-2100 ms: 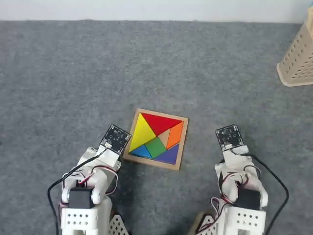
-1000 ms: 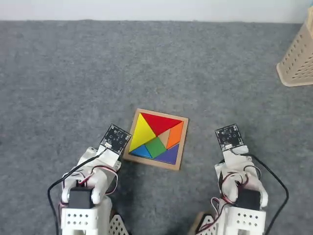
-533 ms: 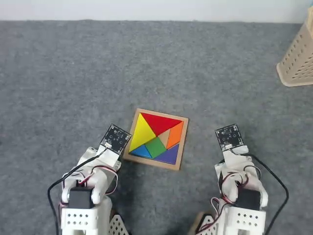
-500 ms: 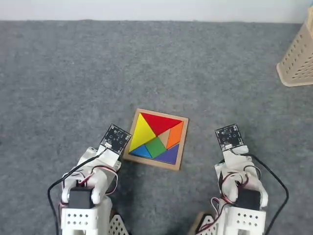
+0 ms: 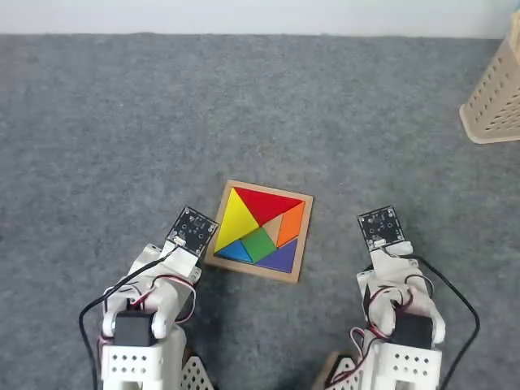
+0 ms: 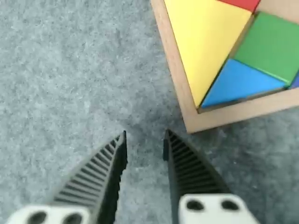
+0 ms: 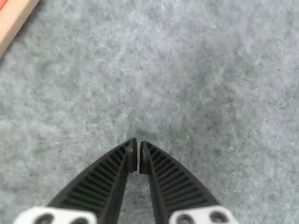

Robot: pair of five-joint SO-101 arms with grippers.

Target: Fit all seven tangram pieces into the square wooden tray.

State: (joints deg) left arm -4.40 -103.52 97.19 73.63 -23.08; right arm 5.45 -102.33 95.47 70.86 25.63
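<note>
The square wooden tray (image 5: pixel 302 236) lies mid-table holding coloured tangram pieces: red (image 5: pixel 265 204), yellow (image 5: pixel 234 219), orange (image 5: pixel 291 225), green (image 5: pixel 258 244), blue (image 5: pixel 234 252) and purple (image 5: pixel 282 257), with a bare wood patch between red and orange. My left gripper (image 6: pixel 144 138) hovers over the carpet just off the tray's near left corner (image 6: pixel 196 123), slightly open and empty. My right gripper (image 7: pixel 138 155) is shut on nothing above bare carpet to the right of the tray, whose edge (image 7: pixel 11 21) shows in the right wrist view.
A beige slatted basket (image 5: pixel 496 93) stands at the far right edge. Grey carpet (image 5: pixel 146 122) covers the table, with open room to the back and left. The two arm bases (image 5: pixel 134 341) (image 5: pixel 402 341) sit at the near edge.
</note>
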